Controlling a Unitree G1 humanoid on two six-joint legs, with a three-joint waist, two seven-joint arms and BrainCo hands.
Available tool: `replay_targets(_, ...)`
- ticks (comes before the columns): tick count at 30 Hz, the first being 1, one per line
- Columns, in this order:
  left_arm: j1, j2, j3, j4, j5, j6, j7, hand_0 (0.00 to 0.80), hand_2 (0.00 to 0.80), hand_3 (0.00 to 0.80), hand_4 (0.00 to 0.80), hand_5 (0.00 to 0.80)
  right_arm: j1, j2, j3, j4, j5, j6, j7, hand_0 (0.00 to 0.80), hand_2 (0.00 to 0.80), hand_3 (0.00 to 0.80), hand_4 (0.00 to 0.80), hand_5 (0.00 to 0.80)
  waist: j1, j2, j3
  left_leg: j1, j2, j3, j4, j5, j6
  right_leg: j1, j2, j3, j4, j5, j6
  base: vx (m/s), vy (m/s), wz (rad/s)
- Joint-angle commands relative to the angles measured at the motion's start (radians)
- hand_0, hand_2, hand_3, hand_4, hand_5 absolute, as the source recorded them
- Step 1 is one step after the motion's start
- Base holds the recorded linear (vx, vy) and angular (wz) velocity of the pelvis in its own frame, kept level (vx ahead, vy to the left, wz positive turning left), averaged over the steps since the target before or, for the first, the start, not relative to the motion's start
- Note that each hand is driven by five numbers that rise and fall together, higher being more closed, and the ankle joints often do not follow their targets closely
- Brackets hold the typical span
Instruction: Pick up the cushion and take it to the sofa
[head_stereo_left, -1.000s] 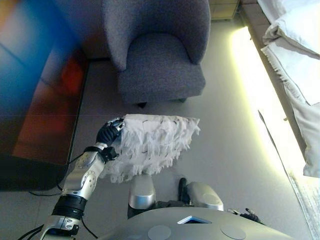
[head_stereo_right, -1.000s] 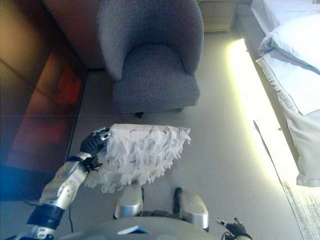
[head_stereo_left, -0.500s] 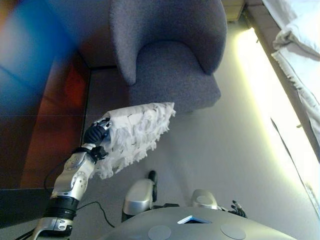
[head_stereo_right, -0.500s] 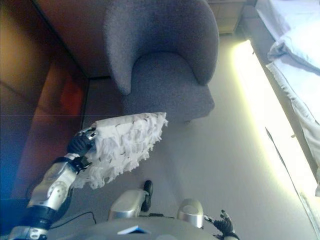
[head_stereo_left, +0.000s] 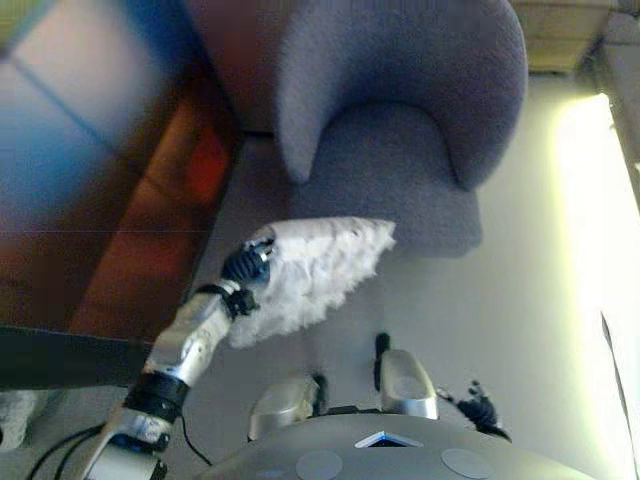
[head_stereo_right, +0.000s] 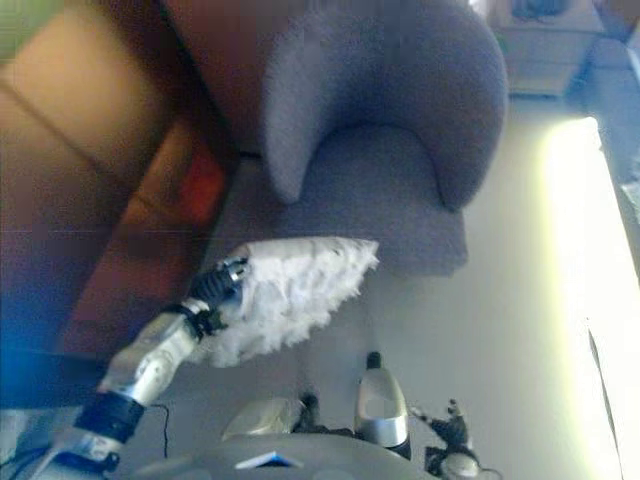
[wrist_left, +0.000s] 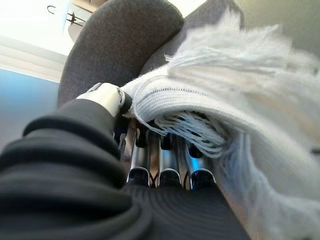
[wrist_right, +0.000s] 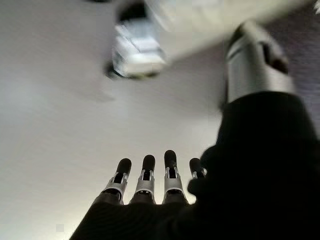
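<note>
A white fringed cushion (head_stereo_left: 318, 268) hangs from my left hand (head_stereo_left: 247, 266), held above the floor just in front of a grey armchair (head_stereo_left: 395, 130). In the left wrist view my fingers (wrist_left: 159, 155) are curled under the cushion's edge (wrist_left: 235, 95) with the thumb on top. My right hand (head_stereo_left: 480, 408) hangs low by my side, fingers straight and empty, as the right wrist view (wrist_right: 150, 185) shows.
A dark reddish-brown wall or cabinet (head_stereo_left: 110, 200) runs along the left. A bright strip of light (head_stereo_left: 600, 220) lies on the floor at the right. Pale grey floor (head_stereo_left: 520, 320) lies between me and the armchair.
The view has shifted, so the armchair now sits more to the right and closer. The cushion stays in my left hand, now nearer the chair's seat front.
</note>
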Motion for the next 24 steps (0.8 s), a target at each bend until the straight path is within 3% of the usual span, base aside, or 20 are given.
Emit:
replay_targets(1, -0.06, 0.002, 0.037, -0.074, 0.0, -0.1, -0.051, 0.8, 0.8, 0.8, 0.8, 0.8, -0.017, 0.022, 0.025, 0.017, 0.018, 0.056, 0.039, 0.0, 0.0, 0.0, 0.0, 0.0, -0.01, -0.078, -0.042, 0.043, -0.042, 0.028, 0.165, -0.182, 0.033, -0.102, -0.107, -0.011, -0.515, 0.439, 0.143, 0.748, -0.221, 0.4)
replay_targets(2, -0.043, -0.004, 0.045, -0.073, 0.009, -0.094, -0.059, 0.8, 0.8, 0.8, 0.8, 0.8, -0.02, 0.01, 0.027, 0.017, 0.021, 0.067, 0.056, 0.0, 0.0, 0.0, 0.0, 0.0, -0.006, -0.073, -0.048, 0.068, -0.035, 0.05, 0.172, -0.19, 0.037, -0.089, -0.091, -0.058, -0.493, 0.4, 0.136, 0.631, -0.211, 0.1)
replay_targets(4, -0.022, -0.011, 0.044, -0.082, 0.014, -0.081, -0.051, 0.8, 0.8, 0.8, 0.8, 0.8, -0.024, 0.0, 0.032, 0.016, -0.003, 0.075, 0.085, 0.0, 0.0, 0.0, 0.0, 0.0, -0.004, -0.062, -0.074, 0.11, -0.017, 0.058, 0.184, -0.132, 0.022, -0.077, -0.075, -0.096, -0.451, 0.372, 0.125, 0.736, -0.312, -0.21)
replay_targets(6, -0.001, -0.01, 0.042, -0.082, 0.006, -0.081, -0.052, 0.8, 0.8, 0.8, 0.8, 0.8, -0.019, -0.011, 0.043, -0.016, -0.036, 0.093, 0.104, 0.0, 0.0, 0.0, 0.0, 0.0, -0.006, -0.052, -0.097, 0.129, 0.011, 0.051, 0.203, -0.067, 0.0, -0.075, -0.063, -0.097, -0.394, 0.355, 0.108, 0.677, -0.286, -0.1)
replay_targets(8, 0.05, -0.02, 0.024, -0.092, 0.004, -0.102, -0.066, 0.8, 0.8, 0.8, 0.8, 0.8, -0.008, -0.041, 0.082, -0.139, -0.103, 0.125, 0.121, 0.0, 0.0, 0.0, 0.0, 0.0, -0.005, -0.03, -0.124, 0.125, 0.053, 0.029, 0.294, 0.151, -0.079, -0.06, -0.028, -0.134, -0.331, 0.32, 0.072, 0.654, -0.236, 0.21)
replay_targets(9, 0.062, -0.023, 0.015, -0.11, 0.021, -0.112, -0.069, 0.8, 0.8, 0.8, 0.8, 0.8, -0.013, -0.057, 0.099, -0.19, -0.095, 0.147, 0.112, 0.0, 0.0, 0.0, 0.0, 0.0, -0.003, -0.037, -0.128, 0.096, 0.049, 0.014, 0.347, 0.228, -0.096, -0.048, -0.027, -0.133, -0.334, 0.307, 0.061, 0.58, -0.203, 0.14)
replay_targets(10, 0.074, -0.028, -0.007, -0.167, 0.053, -0.125, -0.059, 0.8, 0.8, 0.8, 0.8, 0.8, -0.039, -0.108, 0.137, -0.311, -0.101, 0.185, 0.114, 0.0, 0.0, 0.0, 0.0, 0.0, 0.026, -0.056, -0.111, -0.066, 0.034, 0.014, 0.571, 0.303, -0.124, 0.018, -0.024, -0.108, -0.366, 0.275, 0.028, 0.43, -0.168, -0.11)
replay_targets(11, 0.072, -0.025, -0.019, -0.177, 0.051, -0.144, -0.052, 0.8, 0.8, 0.8, 0.8, 0.8, -0.068, -0.127, 0.156, -0.347, -0.103, 0.192, 0.109, 0.0, 0.0, 0.0, 0.0, 0.0, 0.047, -0.087, -0.09, -0.203, 0.015, 0.034, 0.725, 0.279, -0.119, 0.052, -0.041, -0.087, -0.381, 0.265, 0.016, 0.42, -0.146, -0.25)
replay_targets(13, 0.076, -0.026, -0.028, -0.173, 0.044, -0.19, -0.035, 0.8, 0.8, 0.8, 0.8, 0.8, -0.129, -0.165, 0.2, -0.41, -0.108, 0.199, 0.092, 0.0, 0.0, 0.0, 0.0, 0.0, 0.092, -0.123, -0.042, -0.403, -0.013, 0.031, 0.889, 0.218, -0.087, 0.092, -0.043, -0.04, -0.391, 0.25, -0.005, 0.245, -0.06, -0.35)
replay_targets(14, 0.063, -0.01, 0.0, -0.126, 0.04, -0.219, -0.063, 0.8, 0.8, 0.8, 0.8, 0.8, -0.141, -0.176, 0.163, -0.263, -0.039, 0.074, 0.214, 0.0, 0.0, 0.0, 0.0, 0.0, 0.115, -0.131, -0.014, -0.483, -0.011, 0.021, 0.866, 0.212, -0.069, 0.091, -0.016, 0.008, -0.371, 0.236, -0.018, 0.246, -0.057, -0.61)
replay_targets(15, 0.049, -0.027, -0.003, -0.085, 0.05, -0.239, -0.064, 0.8, 0.8, 0.8, 0.8, 0.8, -0.178, -0.164, 0.163, -0.145, -0.035, -0.034, 0.244, 0.0, 0.0, 0.0, 0.0, 0.0, 0.138, -0.134, 0.008, -0.541, -0.02, 0.02, 0.855, 0.209, -0.052, 0.081, -0.003, 0.027, -0.342, 0.231, -0.021, 0.312, -0.063, -0.77)
replay_targets(16, 0.04, -0.04, -0.005, -0.063, 0.046, -0.237, -0.056, 0.8, 0.8, 0.8, 0.8, 0.8, -0.215, -0.15, 0.18, -0.11, -0.012, -0.047, 0.238, 0.0, 0.0, 0.0, 0.0, 0.0, 0.16, -0.136, 0.027, -0.577, -0.022, 0.016, 0.815, 0.223, -0.043, 0.085, 0.013, 0.043, -0.312, 0.221, -0.025, 0.353, -0.026, -0.81)
replay_targets(18, 0.069, -0.038, 0.006, -0.094, 0.041, -0.24, -0.043, 0.8, 0.8, 0.8, 0.8, 0.8, -0.248, -0.123, 0.222, -0.202, 0.004, 0.053, 0.19, 0.0, 0.0, 0.0, 0.0, 0.0, 0.189, -0.135, 0.047, -0.59, 0.013, 0.012, 0.612, 0.291, -0.052, 0.103, 0.06, 0.065, -0.281, 0.181, -0.038, 0.419, 0.039, -0.68)
replay_targets(20, 0.113, -0.03, 0.021, -0.151, 0.033, -0.264, -0.026, 0.8, 0.8, 0.8, 0.8, 0.8, -0.228, -0.117, 0.244, -0.304, -0.028, 0.129, 0.181, 0.0, 0.0, 0.0, 0.0, 0.0, 0.205, -0.095, 0.051, -0.554, 0.115, -0.009, 0.253, 0.433, -0.101, 0.134, 0.139, 0.082, -0.264, 0.129, -0.041, 0.514, 0.153, -0.58)
replay_targets(21, 0.127, -0.024, 0.036, -0.175, 0.03, -0.27, -0.021, 0.8, 0.8, 0.8, 0.8, 0.8, -0.208, -0.122, 0.243, -0.344, -0.045, 0.158, 0.186, 0.0, 0.0, 0.0, 0.0, 0.0, 0.21, -0.082, 0.055, -0.539, 0.147, -0.015, 0.132, 0.472, -0.121, 0.157, 0.164, 0.088, -0.265, 0.11, -0.041, 0.608, 0.187, -0.42)
replay_targets(22, 0.135, -0.021, 0.048, -0.188, 0.024, -0.272, -0.017, 0.8, 0.8, 0.8, 0.8, 0.8, -0.187, -0.124, 0.241, -0.363, -0.065, 0.175, 0.185, 0.0, 0.0, 0.0, 0.0, 0.0, 0.216, -0.068, 0.06, -0.522, 0.179, -0.026, 0.009, 0.509, -0.137, 0.188, 0.185, 0.099, -0.261, 0.085, -0.043, 0.509, 0.139, -0.25)
replay_targets(23, 0.138, -0.02, 0.052, -0.192, 0.021, -0.275, -0.018, 0.8, 0.8, 0.8, 0.8, 0.8, -0.178, -0.125, 0.24, -0.37, -0.072, 0.185, 0.186, 0.0, 0.0, 0.0, 0.0, 0.0, 0.217, -0.068, 0.068, -0.503, 0.186, -0.026, -0.024, 0.523, -0.142, 0.204, 0.187, 0.103, -0.259, 0.075, -0.044, 0.623, 0.168, -0.22)
replay_targets(24, 0.14, -0.023, 0.066, -0.2, 0.015, -0.273, -0.013, 0.8, 0.8, 0.8, 0.8, 0.8, -0.154, -0.126, 0.24, -0.374, -0.098, 0.2, 0.183, 0.0, 0.0, 0.0, 0.0, 0.0, 0.22, -0.063, 0.069, -0.493, 0.213, -0.024, -0.145, 0.521, -0.152, 0.234, 0.202, 0.126, -0.249, 0.048, -0.047, 0.628, 0.158, -0.42)
